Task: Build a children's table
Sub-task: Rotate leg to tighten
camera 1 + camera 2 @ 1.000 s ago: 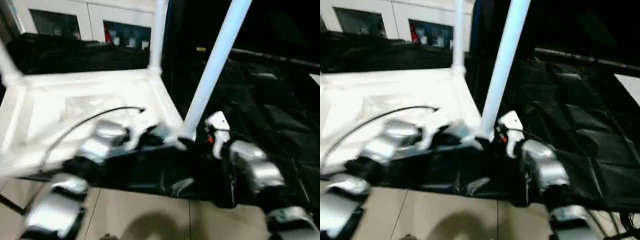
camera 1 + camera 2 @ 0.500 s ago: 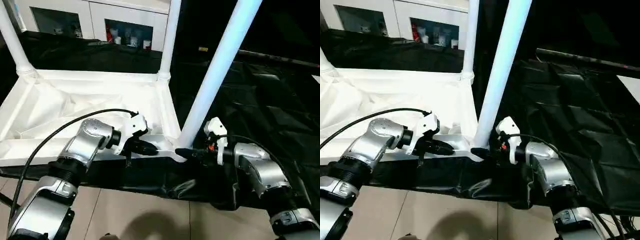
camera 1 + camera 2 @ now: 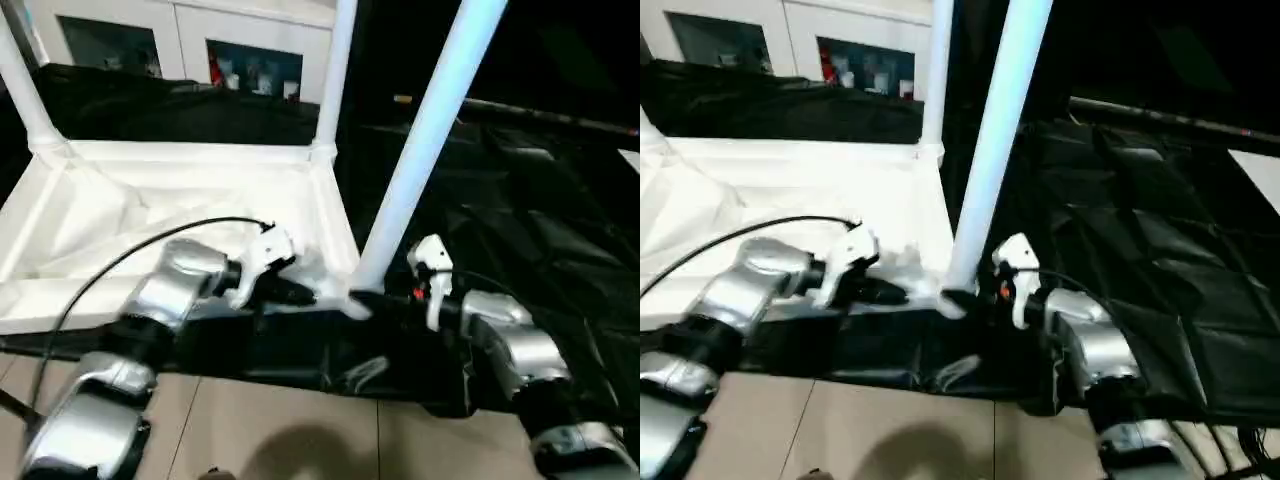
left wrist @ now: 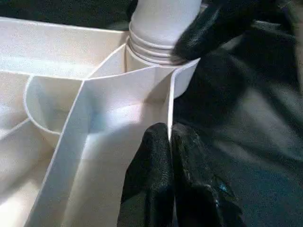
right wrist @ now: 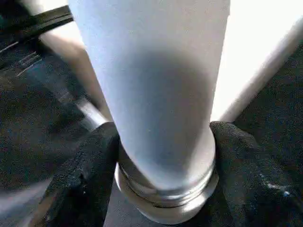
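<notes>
The white tabletop point(image 3: 180, 190) lies upside down on the black-draped table. A tapered leg point(image 3: 420, 150) stands in its near right corner socket point(image 4: 156, 52). Two more legs rise at the far right point(image 3: 340, 70) and far left point(image 3: 25, 80) corners. My left gripper point(image 3: 310, 295) is shut on the tabletop's thin near rim, just beside that socket; its fingers point(image 4: 151, 179) pinch the wall. My right gripper point(image 3: 365, 300) straddles the base of the near leg, with one finger point(image 5: 90, 165) against each side just above the threaded collar.
Wrinkled black cloth point(image 3: 540, 230) covers the work table to the right of the tabletop. White cabinets point(image 3: 250, 60) stand behind. Tiled floor point(image 3: 280, 430) shows below the table's near edge. A black cable point(image 3: 130, 260) arcs over my left forearm.
The right gripper's fingers have drawn in against the base of the near leg. The left gripper keeps its hold on the rim. The head camera has shifted slightly.
</notes>
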